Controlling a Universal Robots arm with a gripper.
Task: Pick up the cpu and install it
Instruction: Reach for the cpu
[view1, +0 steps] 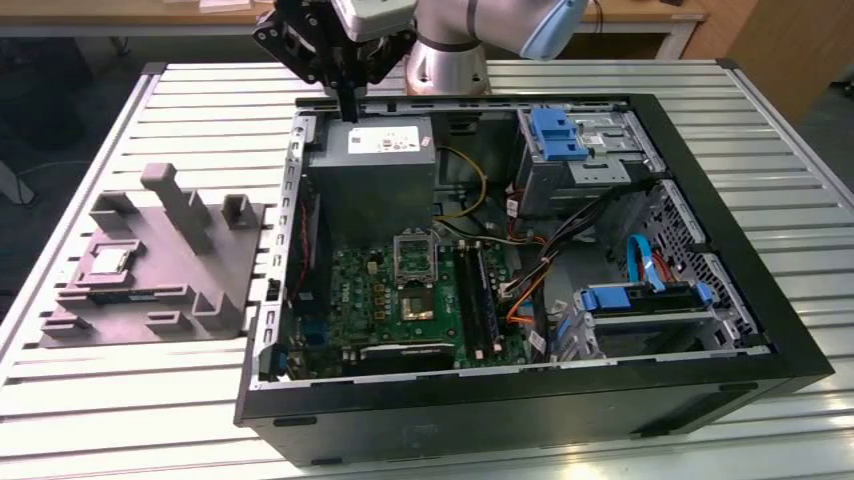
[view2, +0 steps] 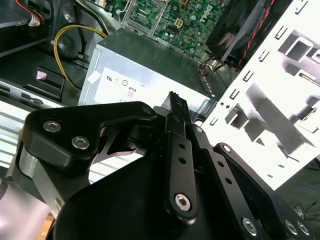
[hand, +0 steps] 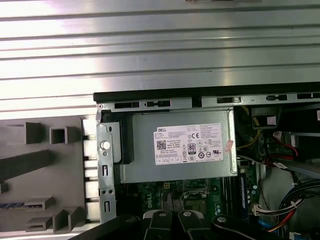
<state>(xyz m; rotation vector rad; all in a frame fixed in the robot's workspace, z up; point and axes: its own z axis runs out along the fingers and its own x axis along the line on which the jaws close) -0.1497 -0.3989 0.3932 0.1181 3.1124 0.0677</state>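
One arm hangs over the far edge of the open case. Its gripper is clenched on nothing, the fingers pressed together into a single dark stem just above the grey box with the white label. The cpu lies flat in a recess of the grey tray. The tray sits on the slatted table at the exterior view's left, just beside the case and well apart from the gripper. Inside the case the green motherboard lies next to the box.

In the second wrist view the gripper's black links cross in front of the box. In the first wrist view the box sits inside the case wall, with the tray just outside it.
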